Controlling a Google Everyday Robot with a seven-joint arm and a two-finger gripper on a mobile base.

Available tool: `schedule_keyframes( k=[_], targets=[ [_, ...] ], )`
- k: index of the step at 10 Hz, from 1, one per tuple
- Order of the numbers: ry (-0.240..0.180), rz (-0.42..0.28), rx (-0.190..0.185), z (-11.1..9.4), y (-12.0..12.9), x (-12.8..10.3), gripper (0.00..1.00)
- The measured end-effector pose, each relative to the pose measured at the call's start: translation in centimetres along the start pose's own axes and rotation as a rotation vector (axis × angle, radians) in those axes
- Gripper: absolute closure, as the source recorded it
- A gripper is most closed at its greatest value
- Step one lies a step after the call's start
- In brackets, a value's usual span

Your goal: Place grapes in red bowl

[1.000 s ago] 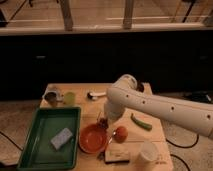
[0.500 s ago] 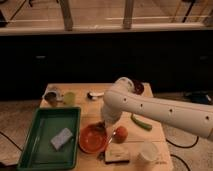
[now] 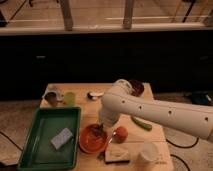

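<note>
The red bowl [image 3: 90, 142] sits on the wooden table, right of the green tray. My gripper [image 3: 100, 131] hangs from the white arm [image 3: 150, 110] and is low over the bowl's far right rim. A dark lump shows at the gripper's tip, just inside the bowl; I cannot tell whether it is the grapes. No grapes show anywhere else on the table.
A green tray [image 3: 40, 150] holds a grey-blue sponge [image 3: 61, 138]. An orange fruit [image 3: 120, 134], a green pepper [image 3: 141, 123], a white cup [image 3: 148, 152] and a pale packet [image 3: 116, 155] lie right of the bowl. A dark maroon bowl [image 3: 136, 88], a green cup [image 3: 69, 98] and a tipped cup [image 3: 51, 96] stand at the back.
The arm has moved a little, bringing the gripper slightly further over the red bowl's rim.
</note>
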Motion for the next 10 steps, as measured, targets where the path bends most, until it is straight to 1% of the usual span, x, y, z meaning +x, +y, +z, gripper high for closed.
schedule_keyframes(
  k=[6, 10],
  targets=[
    [-0.030, -0.044, 0.001, 1.2, 0.1, -1.7, 0.93],
    [-0.062, -0.074, -0.002, 2.2, 0.2, -2.5, 0.93]
  ],
)
